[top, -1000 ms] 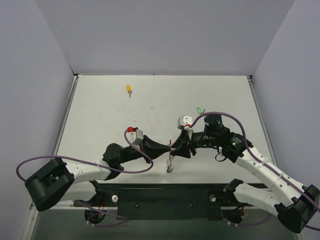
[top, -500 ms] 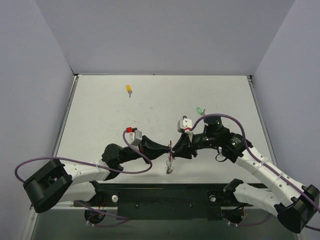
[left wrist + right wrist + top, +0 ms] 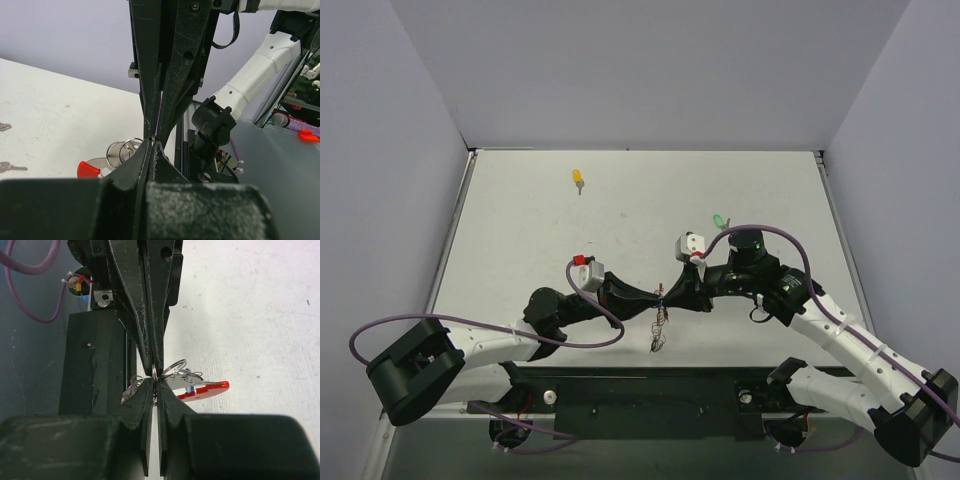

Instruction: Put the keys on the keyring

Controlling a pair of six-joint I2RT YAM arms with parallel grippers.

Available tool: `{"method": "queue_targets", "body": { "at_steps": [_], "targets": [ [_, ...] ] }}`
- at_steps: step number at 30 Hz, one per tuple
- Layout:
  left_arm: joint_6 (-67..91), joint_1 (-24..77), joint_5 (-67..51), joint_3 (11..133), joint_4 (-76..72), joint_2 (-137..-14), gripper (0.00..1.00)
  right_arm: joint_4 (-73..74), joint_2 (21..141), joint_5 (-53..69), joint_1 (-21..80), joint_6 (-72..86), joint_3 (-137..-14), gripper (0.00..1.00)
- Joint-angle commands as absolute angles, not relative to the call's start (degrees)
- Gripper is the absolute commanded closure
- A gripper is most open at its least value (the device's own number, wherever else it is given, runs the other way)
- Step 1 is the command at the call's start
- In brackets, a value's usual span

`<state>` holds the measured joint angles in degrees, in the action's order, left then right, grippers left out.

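Both grippers meet tip to tip above the table's near middle. The keyring point(image 3: 659, 322), a bundle of thin silver rings with a red piece, hangs below them. My left gripper point(image 3: 653, 297) is shut on it point(image 3: 122, 150), its jaws pressed together point(image 3: 152, 144). From the opposite side my right gripper point(image 3: 667, 296) is shut on one silver ring point(image 3: 155, 374), its tips point(image 3: 156, 377) nearly touching. Beside the jaws hangs the red piece point(image 3: 207, 388). A yellow-headed key point(image 3: 578, 179) lies far back on the left. Further right lies a green-headed key point(image 3: 718, 220).
The white table point(image 3: 520, 240) has purple walls behind and on both sides. A black base rail point(image 3: 650, 390) runs along the near edge. Two silver key blades point(image 3: 10, 167) show at the left edge of the left wrist view. Purple cables loop off both wrists.
My right gripper has closed onto the silver ring. The hanging bundle has shifted a little. The left gripper has stayed shut.
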<state>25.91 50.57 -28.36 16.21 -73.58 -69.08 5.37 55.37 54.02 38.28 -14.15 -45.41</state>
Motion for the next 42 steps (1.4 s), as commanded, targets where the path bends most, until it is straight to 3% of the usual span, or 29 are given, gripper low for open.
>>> {"method": "queue_targets", "body": {
  "at_steps": [1,10,14,16,25,35,38,42],
  "targets": [
    [25.7,50.4,-27.9,17.2,-87.8,-68.5,1.0,3.7,55.5,56.6,38.4,-14.8,-45.4,1.0],
    [25.4,50.4,-26.5,17.1,-83.2,-67.3,0.99,14.4,55.7,54.0,38.1,-19.8,-48.9,1.0],
    [23.3,50.4,-25.7,18.4,-71.7,-63.6,0.68,23.6,56.0,50.4,38.4,-27.2,-51.5,1.0],
    [21.9,50.3,-25.1,19.8,-64.0,-60.9,0.59,28.1,56.3,48.1,38.8,-30.9,-53.1,1.0],
    [13.3,50.3,-28.0,26.4,-38.6,-55.4,0.5,51.0,59.3,33.7,42.6,-48.7,-61.4,1.0],
    [1.1,58.4,-25.7,28.1,-43.0,-64.0,0.49,61.6,64.4,24.9,43.2,-56.6,-68.1,1.0],
    [0.3,59.7,-24.4,29.0,-45.6,-67.2,0.34,62.1,65.0,24.5,43.0,-57.0,-68.3,1.0],
    [0.4,61.6,-19.8,29.0,-51.1,-70.7,0.34,62.1,65.4,25.0,42.4,-56.6,-68.6,1.0]
  ]
}}
